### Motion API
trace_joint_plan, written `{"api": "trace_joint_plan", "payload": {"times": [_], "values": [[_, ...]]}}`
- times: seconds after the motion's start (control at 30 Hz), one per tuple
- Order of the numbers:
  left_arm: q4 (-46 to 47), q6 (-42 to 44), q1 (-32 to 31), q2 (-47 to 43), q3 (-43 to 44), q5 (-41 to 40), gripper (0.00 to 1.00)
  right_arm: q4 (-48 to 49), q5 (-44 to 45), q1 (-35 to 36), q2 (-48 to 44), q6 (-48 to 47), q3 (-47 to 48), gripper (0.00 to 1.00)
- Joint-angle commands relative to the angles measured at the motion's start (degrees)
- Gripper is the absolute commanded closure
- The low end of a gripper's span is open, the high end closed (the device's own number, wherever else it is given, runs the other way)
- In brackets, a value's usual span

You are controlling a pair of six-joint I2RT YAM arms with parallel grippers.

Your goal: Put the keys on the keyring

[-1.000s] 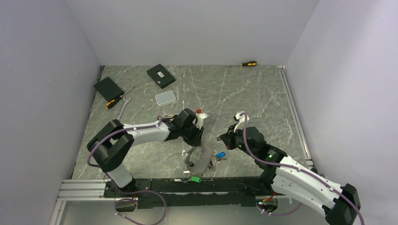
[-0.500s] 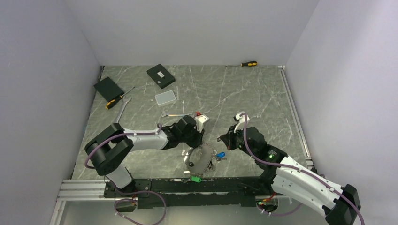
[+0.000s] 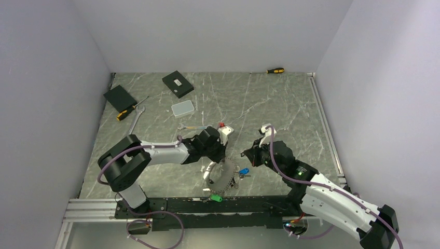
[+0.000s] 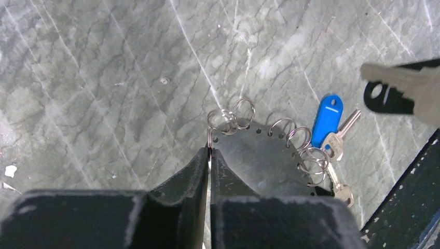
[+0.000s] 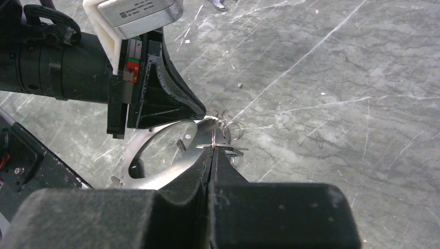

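Near the table's point(image 3: 290, 114) 6 o'clock edge sits the keyring point(image 3: 222, 175), its 12 o'clock rim pinched by the left gripper point(image 4: 209, 153), while the right gripper point(image 5: 211, 150) at 2 o'clock clamps a key point(image 4: 399, 78).

Two flat black boxes lie at the far left of the grey marbled tabletop point(image 3: 259, 104), one point(image 3: 177, 83) nearer the back and the other point(image 3: 120, 97) by the left edge, with a pale grey flat case point(image 3: 182, 108) just in front of the first. A yellow-and-black screwdriver point(image 3: 132, 108) lies by the left box, a silver open-ended wrench point(image 3: 136, 119) just beside it, and a smaller thin silver tool point(image 3: 191, 126) nearer the middle. A second yellow-and-black screwdriver point(image 3: 275, 70) lies along the foot of the back wall point(image 3: 207, 31), well apart from the rest.
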Motion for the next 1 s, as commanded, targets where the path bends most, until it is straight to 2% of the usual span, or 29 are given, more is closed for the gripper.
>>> {"api": "trace_joint_plan", "payload": {"times": [0.0,0.07,0.13,0.43,0.6,0.77,0.93,0.97], "values": [[-1.2,-0.3,-0.3,1.0,3.5,1.7,0.92,1.6,0.8,0.1,-0.7,0.4,-0.2,1.0],[-2.6,-0.1,-0.3,1.3,4.8,2.1,0.99,1.5,0.8,0.1,-0.8,0.4,-0.2,1.0],[-6.6,0.7,-0.4,2.0,8.3,1.8,1.0,1.4,0.9,0.2,-0.9,0.4,-0.1,1.0],[-40.9,10.0,-0.3,11.8,31.7,2.4,1.0,0.4,1.3,0.1,-1.7,-0.1,0.3,1.0],[-54.8,10.8,-0.3,17.5,41.1,3.8,1.0,0.3,1.4,0.1,-2.4,0.1,0.0,1.0],[-53.5,6.3,-0.1,14.0,39.7,2.6,0.98,0.1,1.4,0.1,-2.9,0.1,0.1,1.0],[-41.2,-2.3,-0.6,7.4,29.0,1.0,0.85,0.5,1.2,0.1,-2.8,0.0,-0.1,1.0],[-37.5,-6.0,-1.4,6.1,25.9,-1.8,0.81,0.6,1.1,0.1,-2.4,-0.2,0.2,1.0]]}}
